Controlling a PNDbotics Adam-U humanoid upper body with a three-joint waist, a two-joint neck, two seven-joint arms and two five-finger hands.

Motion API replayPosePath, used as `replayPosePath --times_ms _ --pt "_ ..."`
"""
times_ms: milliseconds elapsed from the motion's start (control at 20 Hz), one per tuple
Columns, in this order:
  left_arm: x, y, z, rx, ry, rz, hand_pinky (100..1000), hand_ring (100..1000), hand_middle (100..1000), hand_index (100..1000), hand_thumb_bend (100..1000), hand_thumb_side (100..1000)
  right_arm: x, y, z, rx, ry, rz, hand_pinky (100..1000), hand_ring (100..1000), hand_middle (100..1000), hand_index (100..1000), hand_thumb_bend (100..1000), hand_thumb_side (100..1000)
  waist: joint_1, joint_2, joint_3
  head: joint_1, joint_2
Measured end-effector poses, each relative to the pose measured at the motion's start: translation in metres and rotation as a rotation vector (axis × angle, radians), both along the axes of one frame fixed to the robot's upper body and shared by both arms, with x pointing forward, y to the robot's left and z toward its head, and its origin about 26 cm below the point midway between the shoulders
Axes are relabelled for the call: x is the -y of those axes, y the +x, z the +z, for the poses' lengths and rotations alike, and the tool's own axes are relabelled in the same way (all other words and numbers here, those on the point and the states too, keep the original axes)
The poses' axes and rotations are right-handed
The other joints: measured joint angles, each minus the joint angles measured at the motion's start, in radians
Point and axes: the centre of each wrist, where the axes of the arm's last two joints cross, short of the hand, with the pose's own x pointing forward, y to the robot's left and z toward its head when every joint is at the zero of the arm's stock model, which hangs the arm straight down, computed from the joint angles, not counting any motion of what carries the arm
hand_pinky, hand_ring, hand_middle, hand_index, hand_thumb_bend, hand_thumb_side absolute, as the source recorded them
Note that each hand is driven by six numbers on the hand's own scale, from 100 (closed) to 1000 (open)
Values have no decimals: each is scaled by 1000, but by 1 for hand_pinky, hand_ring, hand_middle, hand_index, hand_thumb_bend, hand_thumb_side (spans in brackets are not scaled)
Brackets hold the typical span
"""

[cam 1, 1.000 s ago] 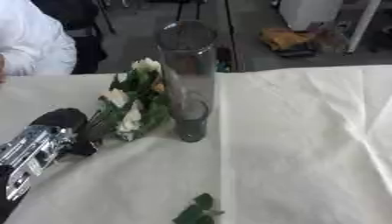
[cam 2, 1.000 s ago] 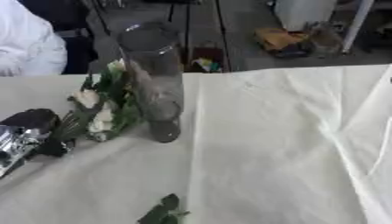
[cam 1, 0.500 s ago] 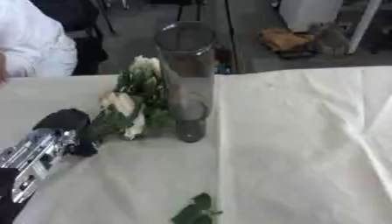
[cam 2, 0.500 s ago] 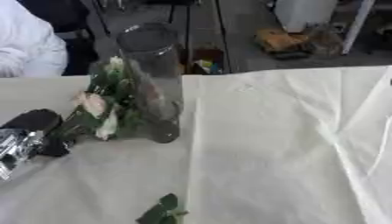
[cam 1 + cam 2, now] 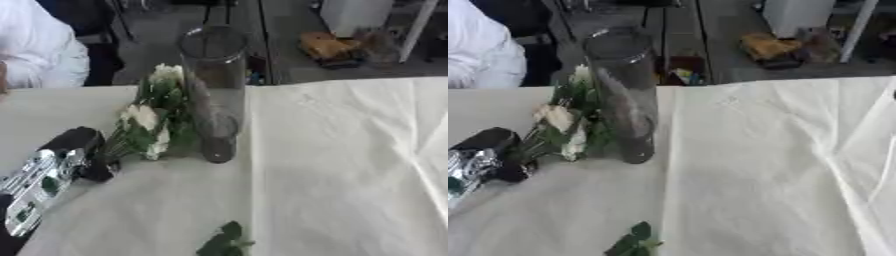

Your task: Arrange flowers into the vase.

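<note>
Flowers (image 5: 150,125) are gripped at the stems by the left hand (image 5: 74,152), fingers curled, blooms just left of the vase (image 5: 213,95). A green sprig (image 5: 225,242) is seen near on the table (image 5: 350,170).

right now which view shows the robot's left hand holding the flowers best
The left eye view. There the left hand shows with much of its silver forearm, its fingers closed around the stems of the white flowers beside the glass vase. In the right eye view the hand sits at the left edge, the arm mostly cut off.
</note>
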Motion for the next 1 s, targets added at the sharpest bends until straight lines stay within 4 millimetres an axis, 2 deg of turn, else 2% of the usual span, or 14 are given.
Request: replayPosePath --times_ms 1000 --pt "-15 -22 30 176 -167 90 100 100 100 100 238 212 1 -1 -2 -5 -3 2 774 726 432 861 100 847 -8 -5 11 -5 -1"
